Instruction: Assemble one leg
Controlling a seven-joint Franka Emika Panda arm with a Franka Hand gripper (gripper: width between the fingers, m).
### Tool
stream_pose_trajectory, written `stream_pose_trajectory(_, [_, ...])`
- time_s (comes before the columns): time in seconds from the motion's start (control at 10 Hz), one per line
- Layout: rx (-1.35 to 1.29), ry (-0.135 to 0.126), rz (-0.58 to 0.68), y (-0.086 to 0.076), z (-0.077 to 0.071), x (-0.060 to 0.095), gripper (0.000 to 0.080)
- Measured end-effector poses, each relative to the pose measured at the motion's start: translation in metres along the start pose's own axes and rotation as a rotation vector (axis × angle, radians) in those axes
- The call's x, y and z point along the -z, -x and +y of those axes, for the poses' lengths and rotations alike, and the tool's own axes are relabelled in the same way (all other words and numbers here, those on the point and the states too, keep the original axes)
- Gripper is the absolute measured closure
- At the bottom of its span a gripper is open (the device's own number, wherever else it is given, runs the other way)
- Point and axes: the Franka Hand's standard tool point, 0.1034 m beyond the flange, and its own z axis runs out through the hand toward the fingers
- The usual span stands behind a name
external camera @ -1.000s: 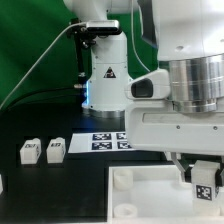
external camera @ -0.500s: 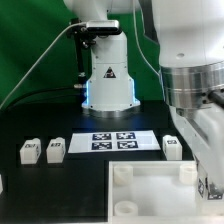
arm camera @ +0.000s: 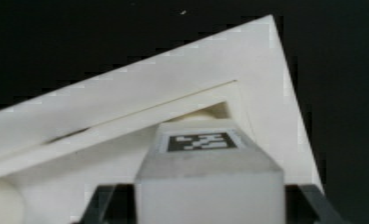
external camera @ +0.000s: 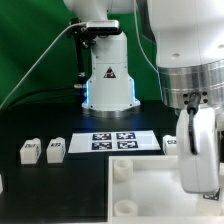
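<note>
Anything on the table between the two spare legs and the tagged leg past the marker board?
Only the marker board lies between the two legs and the far leg, seen in the exterior view.

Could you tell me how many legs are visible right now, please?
4: two legs side by side at the exterior view's left, one beside the marker board, one in the gripper. Others may be hidden.

White tray (external camera: 150, 190); white legs (external camera: 30, 151) with black-and-white tags; white marker board (external camera: 112, 142), black tags; black table (external camera: 40, 190); green backdrop (external camera: 25, 40).
</note>
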Motion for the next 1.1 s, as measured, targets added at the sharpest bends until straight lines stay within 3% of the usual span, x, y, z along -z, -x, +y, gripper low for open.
stream_pose_trajectory(0.2, [0.038, 0.004, 0.003, 0.0, 0.002, -0.002, 0.0502])
stream_pose_trajectory(0.3, [0.039, 0.004, 0.003, 0.0, 0.002, -0.002, 0.0324])
stream_pose_trajectory(0.4, [0.042, 0.003, 0.002, 0.001, 0.002, -0.002, 0.021])
stream_pose_trajectory(0.8, [0.082, 0.005, -0.008, 0.012, 0.027, 0.018, 0.0153])
stream_pose_trajectory(1.1, [0.083, 0.008, -0.005, 0.011, 0.027, 0.015, 0.0151])
